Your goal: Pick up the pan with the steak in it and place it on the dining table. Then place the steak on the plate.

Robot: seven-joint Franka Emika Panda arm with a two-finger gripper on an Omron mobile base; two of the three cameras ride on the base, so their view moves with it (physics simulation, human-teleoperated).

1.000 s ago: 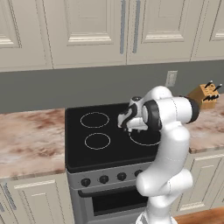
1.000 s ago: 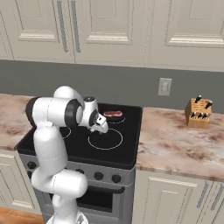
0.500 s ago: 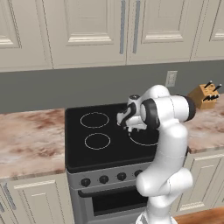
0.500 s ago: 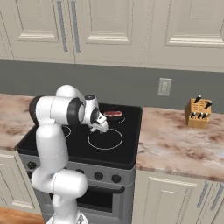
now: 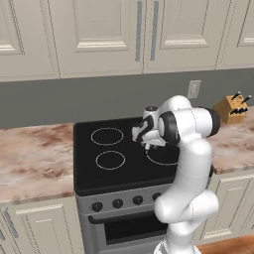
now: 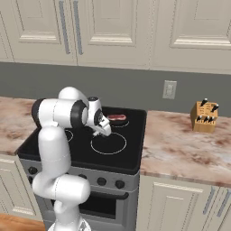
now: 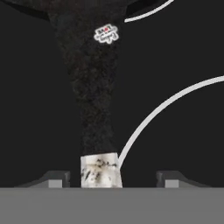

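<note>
1. Jaws stood spread: in the hand view we saw the two fingertips (image 7: 54, 179) set well apart at the bottom, one on each side of the pan's handle (image 7: 89, 87), with dark gaps between them and the handle. We could tell that neither tip touched it.
2. We found the gripper (image 7: 112, 179) low over the stove top (image 5: 94, 171), pointing down the length of the handle, whose pale, worn end (image 7: 99, 171) lay nearest the tips and whose small white label (image 7: 106, 33) lay farther up.
3. We saw the pan (image 6: 118, 122) on the stove top's back right ring in the right base view, with the steak (image 6: 116, 117) lying inside it, red-pink against the black.
4. We placed the gripper (image 6: 103, 131) in that view just in front of the pan, over the near right ring (image 6: 108, 143); in the left base view the gripper (image 5: 144, 139) hung near the middle of the stove top, and the arm's bulk hid the pan from us.
5. We noted a white ring line (image 7: 166, 105) curving beside the handle on the black glass.
6. We recorded a knife block (image 6: 204, 116) on the marbled counter (image 6: 180, 149) right of the stove, toward that counter's back edge, and a wall outlet (image 6: 169, 89) above it.
</note>
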